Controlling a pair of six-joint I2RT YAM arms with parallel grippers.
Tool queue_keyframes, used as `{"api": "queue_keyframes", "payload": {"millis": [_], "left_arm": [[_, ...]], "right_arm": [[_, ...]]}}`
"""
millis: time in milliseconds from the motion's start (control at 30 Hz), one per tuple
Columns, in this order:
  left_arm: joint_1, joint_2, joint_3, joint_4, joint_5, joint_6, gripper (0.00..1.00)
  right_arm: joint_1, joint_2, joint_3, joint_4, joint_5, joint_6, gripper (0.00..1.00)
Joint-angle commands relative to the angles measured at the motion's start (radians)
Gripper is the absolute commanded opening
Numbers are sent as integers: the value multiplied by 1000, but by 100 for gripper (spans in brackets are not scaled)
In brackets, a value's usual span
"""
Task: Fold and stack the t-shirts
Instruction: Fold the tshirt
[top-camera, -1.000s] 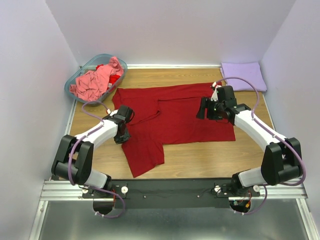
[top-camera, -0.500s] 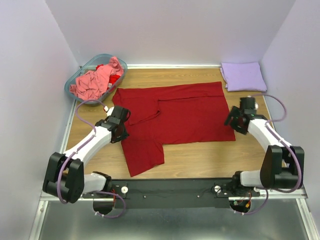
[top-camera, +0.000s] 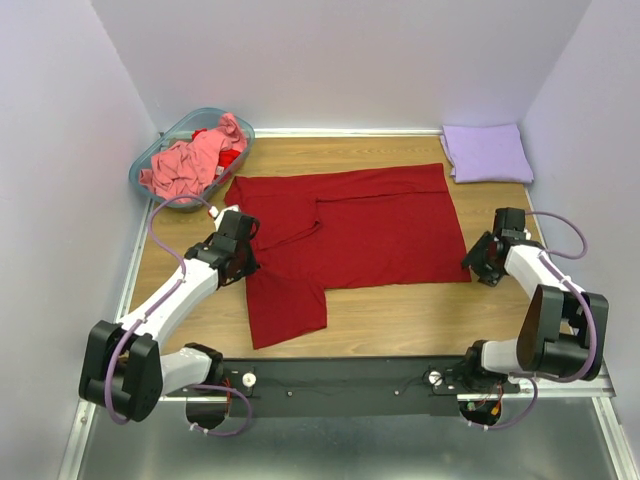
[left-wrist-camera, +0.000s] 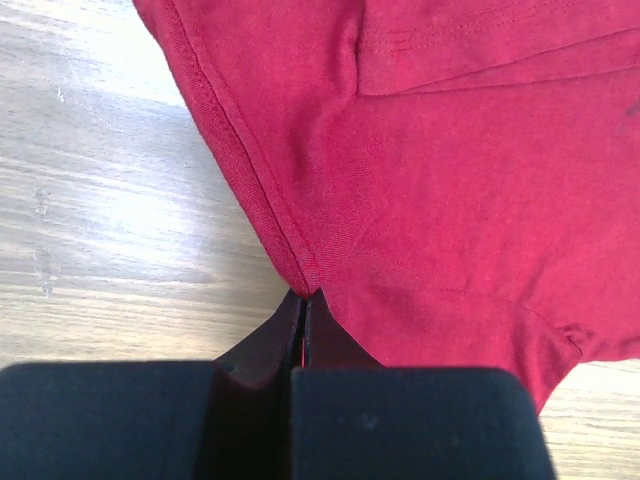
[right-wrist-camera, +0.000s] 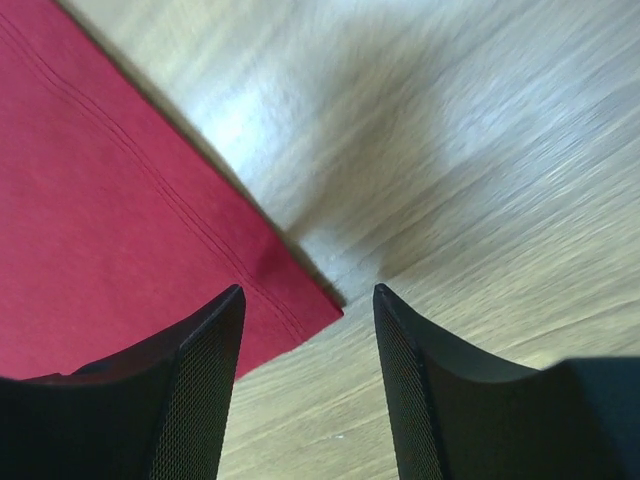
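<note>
A dark red t-shirt (top-camera: 350, 230) lies spread on the wooden table, one sleeve pointing toward the near edge. My left gripper (top-camera: 240, 262) is shut on the shirt's left edge at the shoulder. My right gripper (top-camera: 478, 262) is open and empty, its jaws straddling the shirt's near right corner (right-wrist-camera: 310, 305) just above the table. A folded lavender t-shirt (top-camera: 487, 152) lies at the back right. A crumpled salmon-pink t-shirt (top-camera: 190, 160) sits in the teal basket.
The translucent teal plastic basket (top-camera: 150, 158) stands at the back left against the wall, with a bit of bright red cloth beside the pink shirt. Pale walls close in the left, back and right. The metal rail with both arm bases runs along the near edge.
My right gripper has swung right from above the shirt and come down to the near right corner. My left gripper has shifted slightly up and left, tugging the edge.
</note>
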Motion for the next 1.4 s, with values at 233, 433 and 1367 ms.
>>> {"api": "queue_keyframes", "payload": {"millis": [233,433,1367], "left_arm": [[-5,-28,-17,24,26,18,0],[-6,-35,-17,18,23,15,0],[-6,-67,-16,18,42,20,0]], "right_arm": [[-9,26,-50,-30,-34,11,52],[-7,29,-52,-33,-70,11,47],[-7,40,0,-66,-8,0,28]]}}
